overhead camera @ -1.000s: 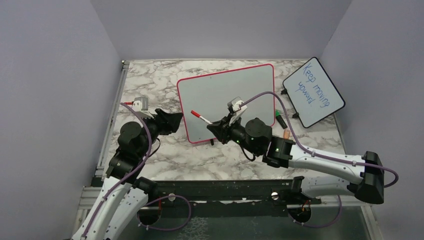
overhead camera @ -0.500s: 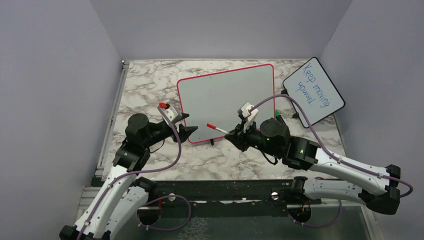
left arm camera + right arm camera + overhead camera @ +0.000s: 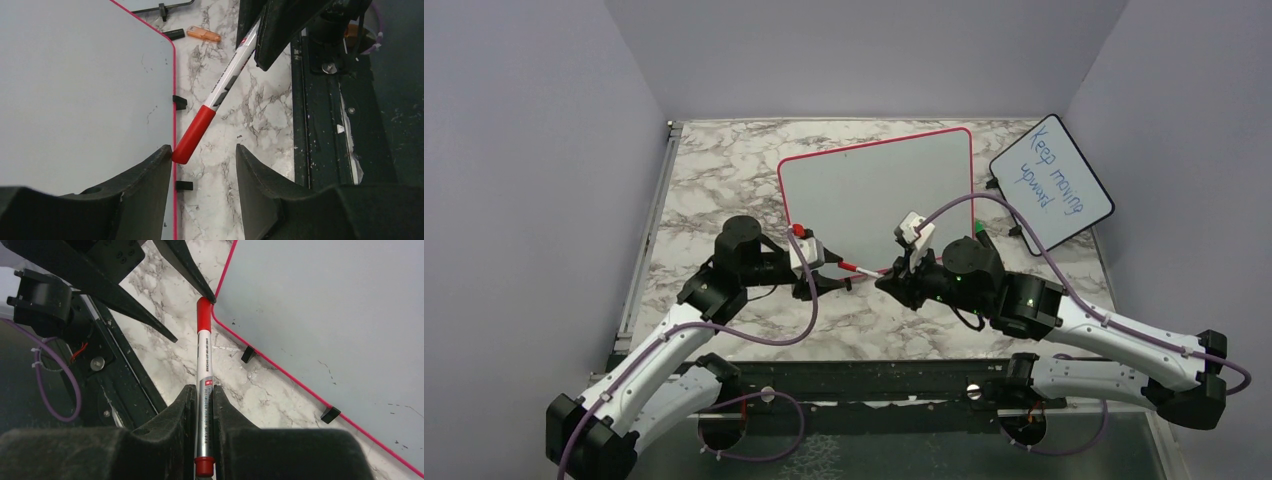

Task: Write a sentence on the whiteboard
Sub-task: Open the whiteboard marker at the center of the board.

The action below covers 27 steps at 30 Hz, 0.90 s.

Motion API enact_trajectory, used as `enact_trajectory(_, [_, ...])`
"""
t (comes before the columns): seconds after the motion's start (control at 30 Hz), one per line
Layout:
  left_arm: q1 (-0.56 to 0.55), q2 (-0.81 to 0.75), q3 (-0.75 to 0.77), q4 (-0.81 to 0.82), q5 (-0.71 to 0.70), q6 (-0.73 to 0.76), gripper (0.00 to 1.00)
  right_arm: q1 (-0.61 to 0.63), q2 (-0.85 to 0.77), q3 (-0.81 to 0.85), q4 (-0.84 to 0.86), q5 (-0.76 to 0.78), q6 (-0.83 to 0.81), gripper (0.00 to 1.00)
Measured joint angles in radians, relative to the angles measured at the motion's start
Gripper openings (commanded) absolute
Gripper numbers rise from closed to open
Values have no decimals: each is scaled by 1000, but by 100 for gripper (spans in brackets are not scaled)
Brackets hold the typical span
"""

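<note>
Seen from above, the whiteboard (image 3: 879,190), framed in pink-red, lies slightly askew on the marbled desk (image 3: 724,170), from its middle toward the far edge. A smaller black-framed board (image 3: 1051,185) (blue handwriting, "Keep moving upward") sits at the desk's right edge. Both arms meet just off the whiteboard's near left corner, not far from the desk's near edge. The right claw (image 3: 884,281) is clamped on a red-capped marker (image 3: 859,270) that points left toward the left claw (image 3: 836,282). A green-capped pen (image 3: 980,233) lies by the whiteboard's near right corner.

From the left wrist, the left claw's jaws stand apart. The marker's red cap (image 3: 195,136) reaches in between them, its end against the tip of the finger (image 3: 145,182) on the board's side, with open marble on the other side. The cap lies just beside the whiteboard's pink edge. A small orange piece (image 3: 203,34) rests on the desk beyond the corner.

From the right wrist, the marker's barrel is pinched tight between the right claw's two fingers (image 3: 165,425). Its cap points forward and ends just off the whiteboard's rounded corner, between the left claw's dark pointed tips. Two small black feet (image 3: 247,354) show along the frame.
</note>
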State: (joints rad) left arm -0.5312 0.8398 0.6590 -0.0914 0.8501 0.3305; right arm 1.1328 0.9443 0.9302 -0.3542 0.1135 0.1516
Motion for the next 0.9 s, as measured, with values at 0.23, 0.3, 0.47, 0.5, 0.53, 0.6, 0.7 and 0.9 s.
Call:
enact_trajectory(0.23, [-34,39,8,0,26,47,35,0,13,0,-8,-32,-11,1])
enact_trajectory(0.3, [-35,50,16,0,31,50,31,0,13,0,-8,-38,-13,1])
enact_trajectory(0.47, [-37,73,30,0,63,60,25,0,13,0,-9,-57,-19,1])
enact_trajectory(0.5, [-37,76,31,0,68,61,24,0,13,0,-10,-60,-20,1])
enact_trajectory(0.53, [-37,80,32,0,73,61,23,0,13,0,-11,-62,-22,1])
enact_trajectory(0.6, [-37,88,32,-2,86,63,21,0,14,0,-16,-66,-23,1])
enact_trajectory(0.7, [-37,100,32,-8,101,67,21,-1,19,0,-22,-70,-24,1])
enact_trajectory(0.9, [-38,119,32,-21,109,73,22,-3,34,0,-30,-74,-23,1])
